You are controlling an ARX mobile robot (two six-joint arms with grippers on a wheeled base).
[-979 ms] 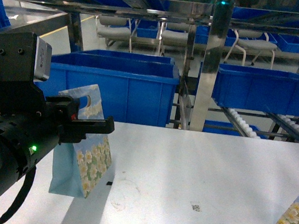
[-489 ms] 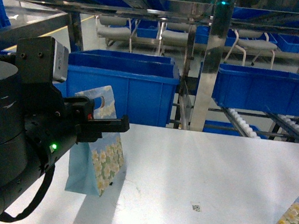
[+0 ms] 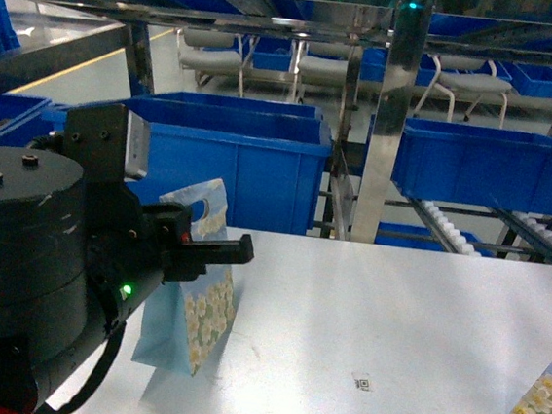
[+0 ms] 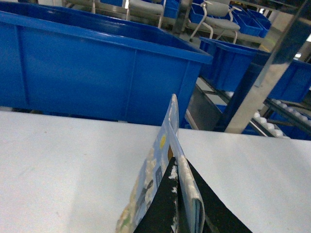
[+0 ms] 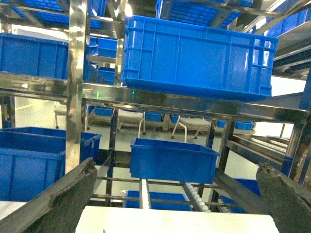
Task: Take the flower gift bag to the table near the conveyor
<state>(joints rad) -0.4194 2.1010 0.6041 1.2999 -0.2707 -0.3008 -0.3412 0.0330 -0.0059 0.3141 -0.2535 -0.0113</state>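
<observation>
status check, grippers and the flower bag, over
Left gripper shut on flower gift bag, bag's base on the white table. Right gripper open, empty. Second flowered bag at right edge, nothing blocking.

Two flower gift bags, one table, three chairs.

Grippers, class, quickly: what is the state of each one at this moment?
Left gripper: closed on the top edge of the flower gift bag.
Right gripper: open, fingers wide apart, holding nothing.
</observation>
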